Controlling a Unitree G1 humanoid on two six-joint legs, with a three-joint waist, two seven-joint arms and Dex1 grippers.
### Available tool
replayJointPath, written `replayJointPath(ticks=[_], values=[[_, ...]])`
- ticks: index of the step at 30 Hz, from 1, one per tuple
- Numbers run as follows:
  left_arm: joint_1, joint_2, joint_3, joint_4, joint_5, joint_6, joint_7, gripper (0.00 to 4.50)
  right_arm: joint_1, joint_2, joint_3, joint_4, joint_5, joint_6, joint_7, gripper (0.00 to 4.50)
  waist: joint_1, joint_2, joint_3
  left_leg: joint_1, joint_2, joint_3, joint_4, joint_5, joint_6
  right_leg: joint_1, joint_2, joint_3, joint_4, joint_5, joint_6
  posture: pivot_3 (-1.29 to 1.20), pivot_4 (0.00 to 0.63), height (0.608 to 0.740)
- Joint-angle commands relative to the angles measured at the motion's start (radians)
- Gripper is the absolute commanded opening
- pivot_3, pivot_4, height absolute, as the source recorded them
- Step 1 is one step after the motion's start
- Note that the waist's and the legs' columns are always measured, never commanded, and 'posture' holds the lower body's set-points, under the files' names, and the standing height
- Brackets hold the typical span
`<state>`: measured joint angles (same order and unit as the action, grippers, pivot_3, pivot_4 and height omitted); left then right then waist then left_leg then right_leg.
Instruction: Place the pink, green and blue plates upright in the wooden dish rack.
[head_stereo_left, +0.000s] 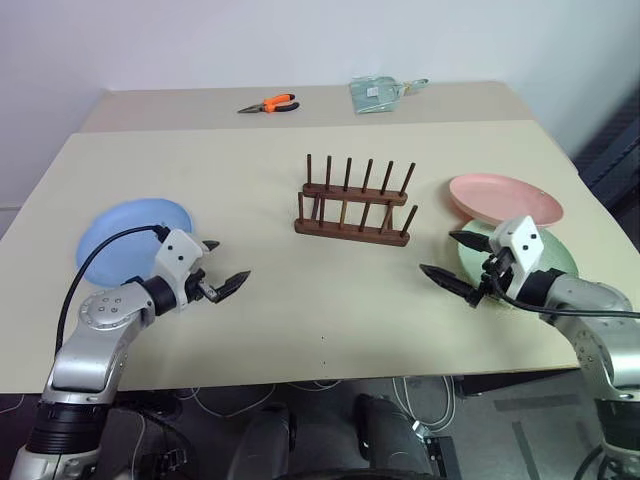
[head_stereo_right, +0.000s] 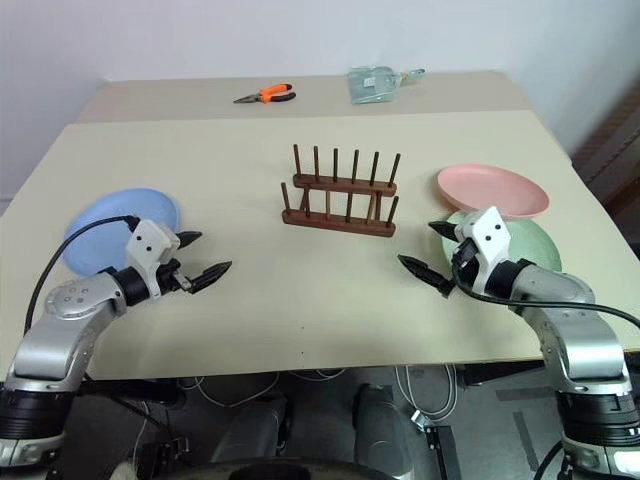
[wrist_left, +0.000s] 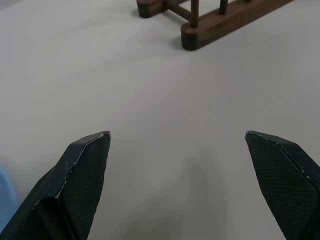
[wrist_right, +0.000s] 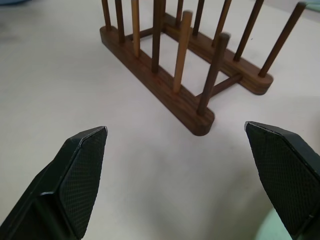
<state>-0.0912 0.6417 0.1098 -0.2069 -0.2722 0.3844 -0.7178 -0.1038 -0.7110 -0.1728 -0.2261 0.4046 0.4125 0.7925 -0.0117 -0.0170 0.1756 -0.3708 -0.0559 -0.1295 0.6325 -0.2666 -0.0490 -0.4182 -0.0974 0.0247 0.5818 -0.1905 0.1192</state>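
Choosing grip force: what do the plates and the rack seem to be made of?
The blue plate, pink plate and green plate look like matte plastic: flat pastel colour, no glare. The dish rack looks like dark-stained wood, grain visible, though one peg is paler.

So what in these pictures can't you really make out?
- Green plate: head views, partly hidden by the right gripper and the pink plate.
- Blue plate: the left gripper and its arm cover its near edge.
- Clear teal dustpan: label print too small.
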Motion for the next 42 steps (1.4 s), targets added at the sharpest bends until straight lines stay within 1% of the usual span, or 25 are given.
replayJointPath(ticks=[1,3,4,6,8,11,15,19,21,24,27,31,32,33,36,38,39,42], values=[[-0.009,-0.004,0.003,-0.002,0.007,-0.031,0.004,4.43,-0.048,0.022,0.017,0.034,-0.052,-0.062,-0.034,4.50,0.000,0.000,0.000,0.000,0.000,0.000,0.000,0.000,0.000,0.000,0.000,0.000,0.000,0.000,0.000,0.00,0.150,0.740],[-0.010,-0.012,-0.006,0.005,0.014,-0.038,0.009,4.43,-0.061,0.030,0.033,0.060,-0.084,-0.093,-0.044,4.50,0.000,0.000,0.000,0.000,0.000,0.000,0.000,0.000,0.000,0.000,0.000,0.000,0.000,0.000,0.000,0.00,0.150,0.740],[-0.020,-0.019,-0.014,0.011,0.014,-0.040,0.008,4.43,-0.070,0.035,0.036,0.066,-0.076,-0.084,-0.040,4.50,0.001,0.000,0.000,0.000,0.000,0.000,0.000,0.000,0.000,0.000,0.000,0.000,0.000,0.000,0.000,0.00,0.150,0.740],[-0.073,-0.041,-0.046,0.070,0.016,-0.046,-0.008,4.43,-0.077,0.043,0.045,0.047,-0.036,-0.042,-0.018,4.50,0.004,0.000,0.000,0.000,0.000,0.000,0.000,0.000,0.000,0.000,0.000,0.000,0.000,0.000,0.000,0.00,0.150,0.740],[-0.145,-0.056,-0.089,0.166,0.033,-0.070,-0.043,4.43,-0.067,0.048,0.061,0.013,-0.025,-0.022,-0.010,4.50,0.008,0.000,0.000,0.000,0.000,0.000,0.001,0.000,0.000,0.000,0.000,0.000,0.000,0.000,0.000,0.00,0.150,0.740],[-0.306,-0.097,-0.177,0.390,0.108,-0.172,-0.086,4.43,-0.042,0.069,0.085,-0.024,-0.062,-0.027,-0.055,4.50,0.007,0.000,0.000,0.000,-0.001,0.000,0.001,0.000,0.000,0.001,0.000,0.000,0.000,0.001,0.002,0.00,0.150,0.740],[-0.529,-0.195,-0.250,0.700,0.160,-0.292,-0.146,4.43,0.019,0.093,0.101,-0.124,-0.090,-0.011,-0.120,4.50,0.018,0.000,0.000,0.000,-0.001,0.000,0.002,0.000,0.000,0.001,0.000,-0.001,0.000,0.002,0.003,0.00,0.150,0.740],[-0.684,-0.272,-0.281,0.970,0.209,-0.408,-0.183,4.43,0.078,0.125,0.103,-0.226,-0.094,0.026,-0.188,4.50,0.021,-0.001,-0.001,-0.001,-0.001,0.000,0.002,0.000,0.000,0.000,0.000,0.000,0.000,0.002,0.004,0.00,0.150,0.740],[-0.776,-0.335,-0.300,1.129,0.242,-0.453,-0.180,4.43,0.133,0.133,0.110,-0.289,-0.124,0.038,-0.233,4.50,0.023,-0.001,-0.001,-0.001,-0.001,0.000,0.001,0.000,0.000,0.000,0.000,-0.001,0.000,0.002,0.004,0.00,0.150,0.740],[-0.849,-0.389,-0.306,1.279,0.279,-0.506,-0.167,4.43,0.178,0.150,0.095,-0.361,-0.126,0.066,-0.282,4.50,0.025,-0.002,-0.001,-0.001,-0.001,-0.001,0.003,0.000,0.000,0.001,0.000,-0.001,0.000,0.002,0.004,0.00,0.150,0.740],[-0.883,-0.418,-0.288,1.353,0.292,-0.542,-0.146,3.60,0.209,0.147,0.078,-0.403,-0.132,0.088,-0.306,4.50,0.024,-0.002,-0.001,-0.001,-0.001,-0.001,0.003,0.000,0.000,0.002,0.000,-0.001,0.000,0.002,0.006,0.00,0.150,0.740],[-0.870,-0.434,-0.271,1.350,0.282,-0.582,-0.189,1.69,0.229,0.123,0.051,-0.412,-0.130,0.094,-0.298,4.50,0.023,-0.002,-0.001,-0.001,-0.001,-0.001,0.003,0.000,0.000,0.002,0.000,-0.001,0.000,0.002,0.006,0.00,0.150,0.740],[-0.862,-0.432,-0.270,1.342,0.281,-0.592,-0.205,1.14,0.229,0.120,0.048,-0.414,-0.130,0.096,-0.297,4.50,0.022,-0.002,-0.001,-0.001,-0.001,-0.001,0.003,0.000,0.000,0.002,0.000,-0.001,0.000,0.002,0.006,0.00,0.150,0.740],[-0.845,-0.428,-0.271,1.317,0.277,-0.598,-0.230,0.77,0.230,0.114,0.038,-0.413,-0.126,0.098,-0.292,4.50,0.021,-0.002,-0.001,0.000,-0.001,-0.001,0.003,0.000,0.000,0.002,0.000,-0.001,0.000,0.002,0.006,0.00,0.150,0.740],[-0.751,-0.408,-0.279,1.146,0.243,-0.575,-0.329,0.77,0.239,0.076,-0.013,-0.410,-0.101,0.108,-0.254,4.50,0.021,-0.002,-0.002,0.000,-0.001,-0.001,0.002,0.000,0.000,0.002,0.000,-0.001,0.000,0.002,0.006,0.00,0.150,0.740],[-0.664,-0.381,-0.297,0.972,0.222,-0.509,-0.385,0.77,0.249,0.045,-0.043,-0.401,-0.085,0.111,-0.221,4.50,0.021,-0.002,-0.002,-0.001,-0.001,-0.001,0.002,0.000,0.000,0.002,0.000,-0.001,0.000,0.002,0.006,0.00,0.150,0.740],[-0.607,-0.361,-0.310,0.855,0.210,-0.465,-0.409,0.77,0.256,0.028,-0.057,-0.394,-0.077,0.113,-0.200,4.50,0.020,-0.002,-0.002,-0.001,-0.001,-0.001,0.002,0.000,0.000,0.002,0.000,-0.001,0.000,0.002,0.006,0.00,0.150,0.740],[-0.483,-0.314,-0.332,0.589,0.180,-0.347,-0.446,0.77,0.273,-0.005,-0.082,-0.374,-0.062,0.114,-0.157,4.50,0.020,-0.002,-0.002,0.000,-0.001,-0.001,0.002,0.000,0.000,0.002,0.000,0.000,0.000,0.002,0.005,0.00,0.150,0.740]])
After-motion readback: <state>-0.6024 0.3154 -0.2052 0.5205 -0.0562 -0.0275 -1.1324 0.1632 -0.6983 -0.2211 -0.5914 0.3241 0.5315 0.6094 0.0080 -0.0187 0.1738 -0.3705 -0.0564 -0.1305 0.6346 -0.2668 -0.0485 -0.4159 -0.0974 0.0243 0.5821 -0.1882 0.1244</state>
